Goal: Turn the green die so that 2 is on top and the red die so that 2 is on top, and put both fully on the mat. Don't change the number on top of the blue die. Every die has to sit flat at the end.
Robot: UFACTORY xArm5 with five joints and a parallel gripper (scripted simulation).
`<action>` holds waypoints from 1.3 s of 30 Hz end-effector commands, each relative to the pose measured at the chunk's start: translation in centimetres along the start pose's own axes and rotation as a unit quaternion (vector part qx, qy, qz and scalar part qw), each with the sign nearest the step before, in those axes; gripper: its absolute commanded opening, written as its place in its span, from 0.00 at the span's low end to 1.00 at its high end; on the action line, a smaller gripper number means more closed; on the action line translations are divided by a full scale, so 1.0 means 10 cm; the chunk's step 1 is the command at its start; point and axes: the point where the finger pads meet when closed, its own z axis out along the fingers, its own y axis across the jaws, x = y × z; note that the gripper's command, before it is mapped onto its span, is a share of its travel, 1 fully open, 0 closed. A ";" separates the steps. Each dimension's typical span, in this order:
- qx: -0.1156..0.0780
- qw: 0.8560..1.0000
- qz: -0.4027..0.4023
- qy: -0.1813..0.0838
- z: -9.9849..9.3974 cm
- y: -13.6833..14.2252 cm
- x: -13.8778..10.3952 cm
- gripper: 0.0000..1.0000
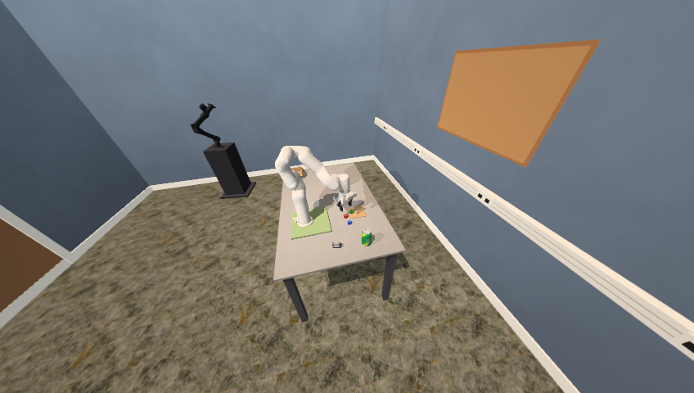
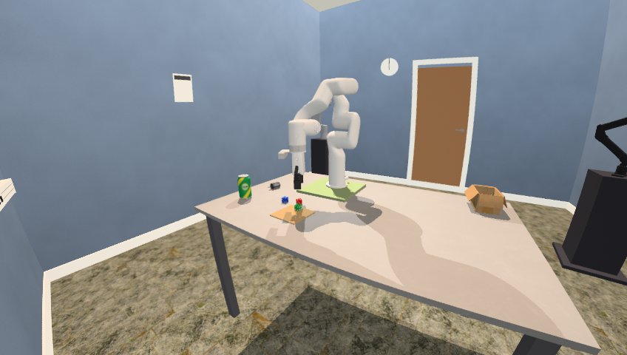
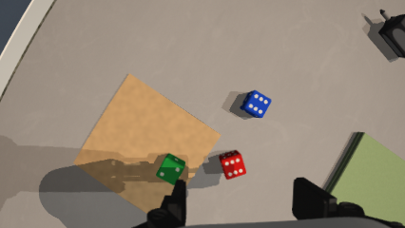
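The green die (image 1: 351, 211) (image 2: 298, 207) (image 3: 170, 167) lies flat on the orange mat (image 1: 360, 213) (image 2: 285, 214) (image 3: 128, 114) with 2 on top. The red die (image 1: 345, 216) (image 2: 299, 200) (image 3: 233, 167) lies flat on the table just beside the mat, with 6 on top. The blue die (image 1: 349, 222) (image 2: 285, 200) (image 3: 257, 104) lies flat on the table, off the mat, with 6 on top. My gripper (image 1: 344, 206) (image 2: 297, 186) (image 3: 240, 197) is open and empty, above the table near the red and green dice.
A green can (image 1: 366, 238) (image 2: 244, 186) stands beyond the blue die. A small dark object (image 1: 336, 245) (image 2: 274, 186) (image 3: 396, 33) lies near it. The light green board (image 1: 321, 228) (image 2: 312, 188) (image 3: 376, 176) is under the arm's base. An open cardboard box (image 2: 486, 200) stands at the table's far end.
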 end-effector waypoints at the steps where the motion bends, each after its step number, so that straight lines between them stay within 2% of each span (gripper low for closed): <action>1: 0.002 0.996 -0.087 0.002 0.00 0.04 0.00 1.00; 8: 0.002 0.990 -0.140 0.002 0.01 0.08 0.00 1.00; 14: 0.002 0.988 -0.152 0.002 0.01 0.09 0.00 1.00; 15: 0.002 0.988 -0.152 0.002 0.01 0.09 0.00 0.42; 39: 0.002 0.988 -0.152 0.002 0.01 0.09 0.00 0.42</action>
